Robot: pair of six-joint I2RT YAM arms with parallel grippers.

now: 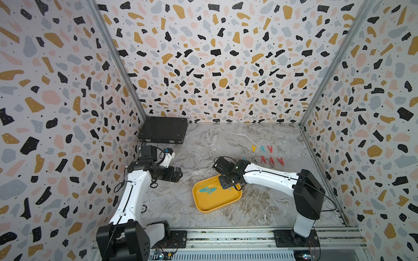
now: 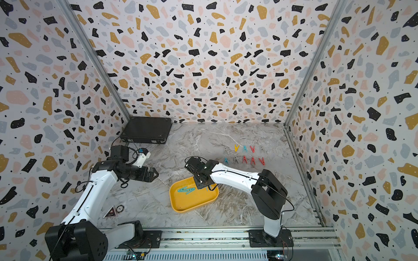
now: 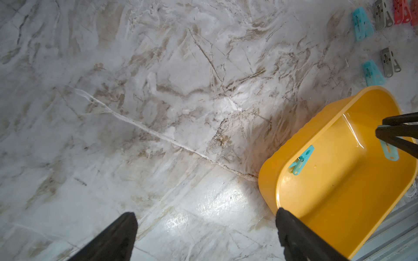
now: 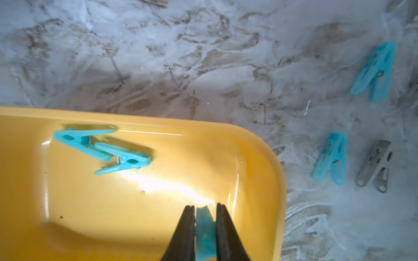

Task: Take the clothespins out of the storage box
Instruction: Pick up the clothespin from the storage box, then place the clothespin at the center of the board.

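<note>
The right gripper [image 4: 204, 206] has its jaws nearly together, pinching a teal clothespin [image 4: 204, 232] between them, low inside the yellow storage box [image 4: 158, 122] and close to one rounded corner. Ahead of those jaws and off to one side, two more teal clothespins [image 4: 123, 158] lie touching each other on the box floor, near its wall. Outside the box, past the rim, loose clothespins [image 1: 272, 161] lie in two rows on the marble table [image 3: 158, 90]. The left gripper [image 3: 205, 212] hangs over bare table with its jaws spread wide and nothing between them, the box off to one side of them
</note>
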